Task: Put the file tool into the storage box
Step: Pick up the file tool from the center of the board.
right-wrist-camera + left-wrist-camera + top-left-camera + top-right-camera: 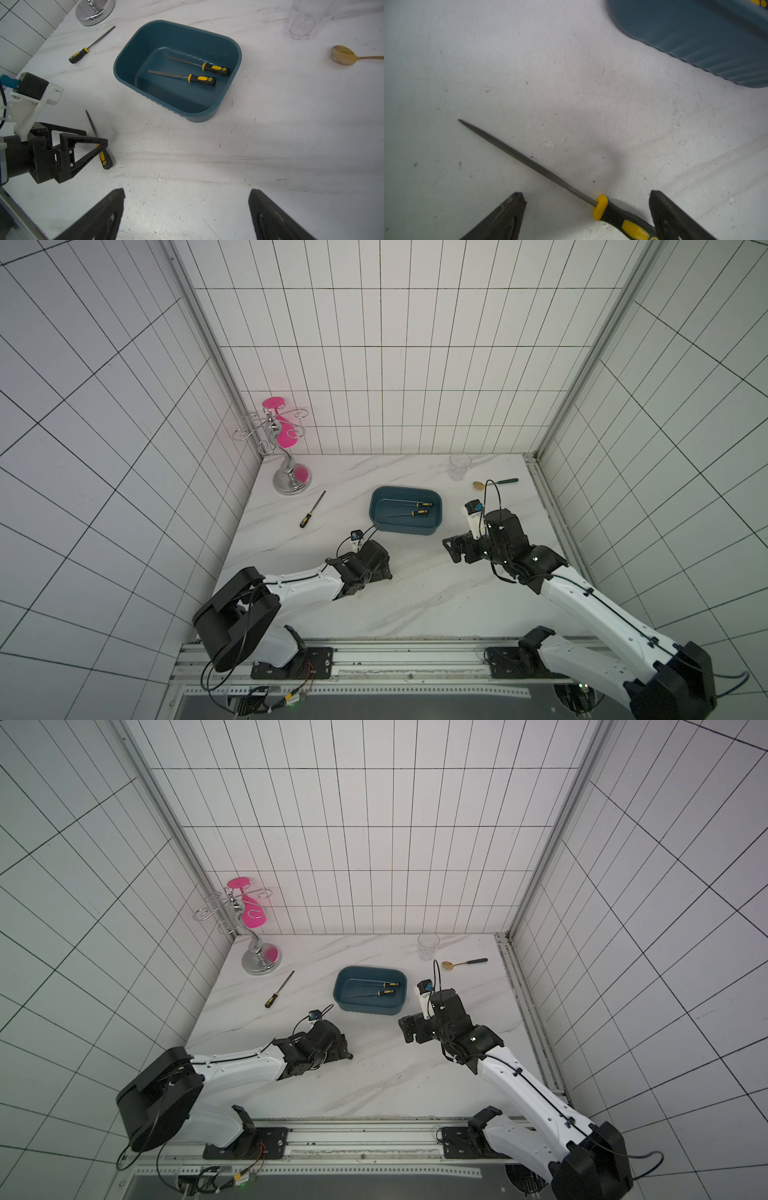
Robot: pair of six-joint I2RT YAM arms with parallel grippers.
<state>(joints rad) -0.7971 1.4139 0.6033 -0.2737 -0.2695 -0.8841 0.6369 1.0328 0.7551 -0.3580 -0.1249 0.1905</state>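
Handle of file [529, 162] on counter [571, 83] is straddled by left tool [586, 195], spread wide for a pinch; right tool [187, 193], wide and empty, is moving, clear of storage box [133, 54].

I count four files [200, 79] in all, two of them inside the box [128, 56] and two outside it. I see one box, one glass cup [305, 18], one spoon [342, 55] and one chrome stand [292, 481].
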